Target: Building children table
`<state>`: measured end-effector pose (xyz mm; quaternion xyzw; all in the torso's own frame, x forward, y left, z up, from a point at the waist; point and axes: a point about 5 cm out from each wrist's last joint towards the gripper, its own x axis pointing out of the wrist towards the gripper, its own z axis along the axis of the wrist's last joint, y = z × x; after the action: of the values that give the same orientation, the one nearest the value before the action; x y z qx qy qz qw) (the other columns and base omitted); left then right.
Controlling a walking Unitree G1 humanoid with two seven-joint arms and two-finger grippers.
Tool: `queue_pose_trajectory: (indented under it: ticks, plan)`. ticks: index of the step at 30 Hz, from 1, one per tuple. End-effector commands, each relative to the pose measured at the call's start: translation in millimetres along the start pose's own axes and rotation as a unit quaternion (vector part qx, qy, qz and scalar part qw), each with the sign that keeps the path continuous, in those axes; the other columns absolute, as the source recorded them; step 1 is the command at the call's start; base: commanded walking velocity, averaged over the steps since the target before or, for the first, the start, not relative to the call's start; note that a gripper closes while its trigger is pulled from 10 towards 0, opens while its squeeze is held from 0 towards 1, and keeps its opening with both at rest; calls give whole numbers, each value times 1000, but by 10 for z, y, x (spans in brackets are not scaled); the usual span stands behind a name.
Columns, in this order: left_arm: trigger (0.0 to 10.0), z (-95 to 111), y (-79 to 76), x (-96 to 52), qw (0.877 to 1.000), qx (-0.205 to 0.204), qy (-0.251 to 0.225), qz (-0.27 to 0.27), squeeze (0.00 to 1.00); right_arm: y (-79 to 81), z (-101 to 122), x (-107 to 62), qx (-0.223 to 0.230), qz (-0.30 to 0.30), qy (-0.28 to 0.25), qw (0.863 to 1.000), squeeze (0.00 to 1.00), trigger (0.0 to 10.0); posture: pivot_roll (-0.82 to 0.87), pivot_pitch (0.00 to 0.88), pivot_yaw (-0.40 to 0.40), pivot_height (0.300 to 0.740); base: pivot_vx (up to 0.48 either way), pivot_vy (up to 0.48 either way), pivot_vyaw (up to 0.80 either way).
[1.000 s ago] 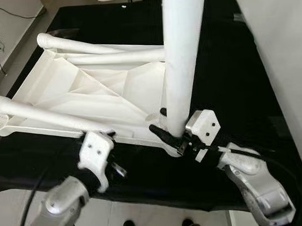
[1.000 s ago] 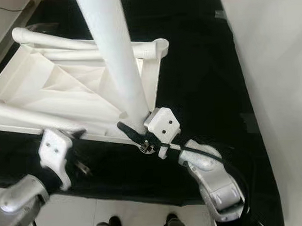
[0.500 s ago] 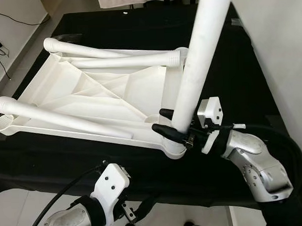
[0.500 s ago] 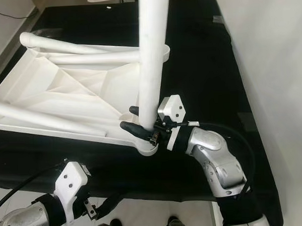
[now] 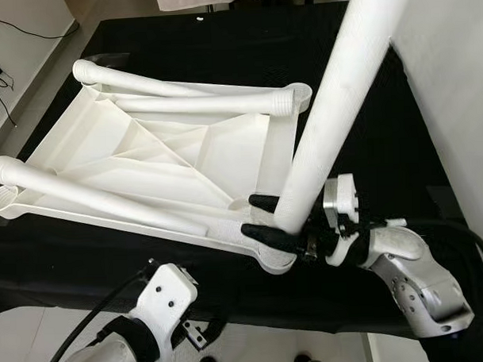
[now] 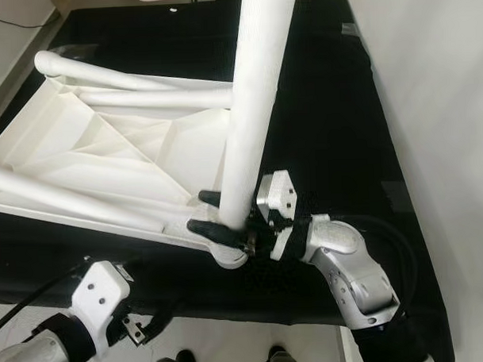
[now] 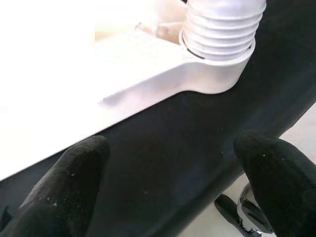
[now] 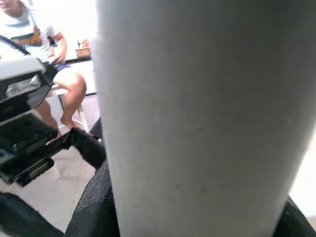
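White table leg (image 5: 334, 106) stands tilted in the near-right corner socket (image 5: 276, 255) of the upturned tabletop (image 5: 146, 164) on the black-draped desk (image 5: 366, 121). Right gripper (image 5: 262, 216), jaws pinching the leg's base, should straighten it before twisting the threads home. Left gripper (image 7: 173, 177), jaws spread, hovers at the desk's near edge.

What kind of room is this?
Probably a home room used for assembly: a black-covered table holding a white tabletop, tiled floor, and a seated person nearby.

No text, label or number is readable — anywhere.
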<state>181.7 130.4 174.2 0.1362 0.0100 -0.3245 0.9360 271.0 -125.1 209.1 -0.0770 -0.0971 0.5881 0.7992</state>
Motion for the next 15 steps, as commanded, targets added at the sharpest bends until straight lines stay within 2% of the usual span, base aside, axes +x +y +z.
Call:
queue_pose_trajectory:
  ticks: [1,12,15]
  plan:
    - [10000,-17,-7,-48,1000,7,11,-1,0,133,-349,-4,39,38,82,995,0,10000,48,346,79,740,0,0,0]
    - [10000,-15,-36,-70,1000,3,11,-1,0,134,-413,-35,20,69,140,988,0,10000,48,368,72,740,0,0,0]
    - [10000,-16,-61,-75,1000,2,10,-1,0,107,-422,-25,39,59,142,987,0,10000,48,369,70,740,0,0,0]
